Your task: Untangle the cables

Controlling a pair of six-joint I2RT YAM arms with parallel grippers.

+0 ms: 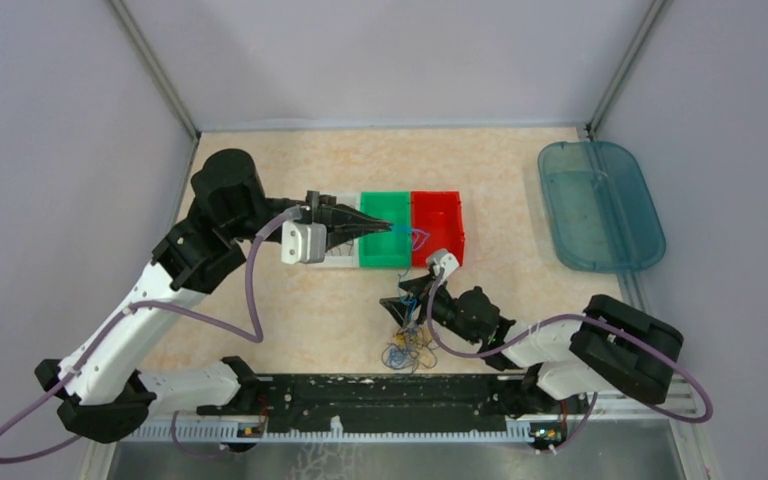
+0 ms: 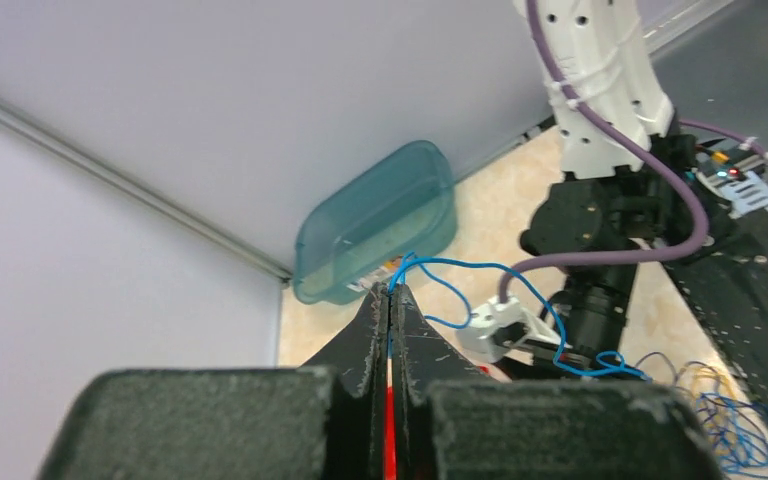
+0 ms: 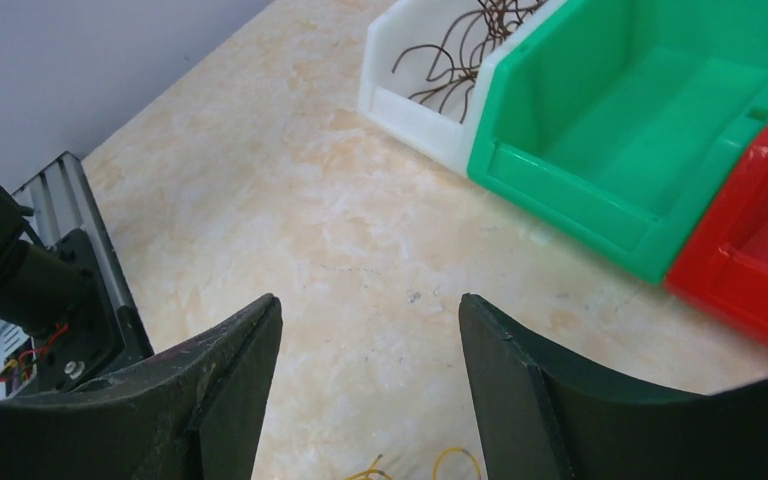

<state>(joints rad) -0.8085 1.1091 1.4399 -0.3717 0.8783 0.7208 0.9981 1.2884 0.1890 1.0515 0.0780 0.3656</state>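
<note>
Where white, green and red plastic bins stand in a row on the beige marbled table (image 1: 290, 300), the left gripper (image 1: 388, 228) hovers over the green bin (image 1: 385, 255). Its jaws are pressed together on a thin blue wire (image 2: 450, 264). The right gripper (image 3: 370, 310) sits low near the table, jaws wide apart, holding nothing. Just beside it lies the small tangled bundle of blue and yellow-orange cables (image 1: 408, 350). Curly brown wires (image 3: 460, 45) rest in the white bin (image 3: 410, 100).

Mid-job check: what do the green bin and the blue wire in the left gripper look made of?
Green bin: probably moulded plastic, glossy, with soft highlights on its smooth walls. Blue wire, pinched by the left gripper: seemingly plastic-sheathed, thin, holding loose curls; core not visible.
</note>
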